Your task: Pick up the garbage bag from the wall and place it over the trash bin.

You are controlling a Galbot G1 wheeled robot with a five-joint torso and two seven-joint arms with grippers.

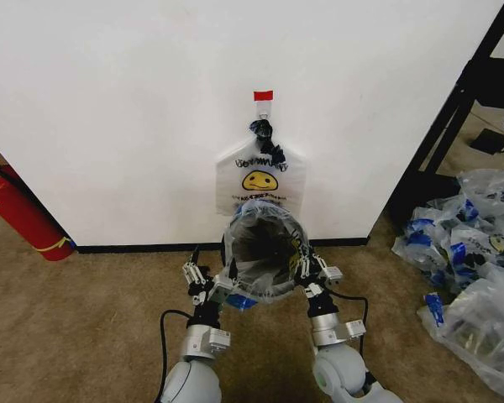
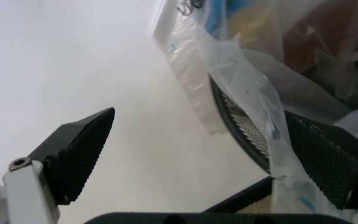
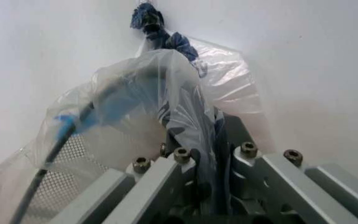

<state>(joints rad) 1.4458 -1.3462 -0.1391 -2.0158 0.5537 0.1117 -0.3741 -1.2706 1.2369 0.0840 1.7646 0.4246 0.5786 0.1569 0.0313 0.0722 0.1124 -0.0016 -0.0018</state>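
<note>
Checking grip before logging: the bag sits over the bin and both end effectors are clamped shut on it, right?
Not both. In the left wrist view the left end effector is open, fingers apart. The garbage bag does sit over the trash bin, and the right end effector is clamped on it.

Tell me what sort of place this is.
Probably a staged indoor test area: a bare white wall panel on brown carpet, a red fire extinguisher and heaped clear bags beside it.

— What colours on the garbage bag (image 1: 265,260)?
— Translucent whitish, with blue patches.
— And behind it?
— A second bag (image 1: 260,178) with a yellow smiley and black lettering, on the white wall (image 1: 151,101), under red tape (image 1: 263,95).
— Floor?
— Tan carpet (image 1: 84,319).
</note>
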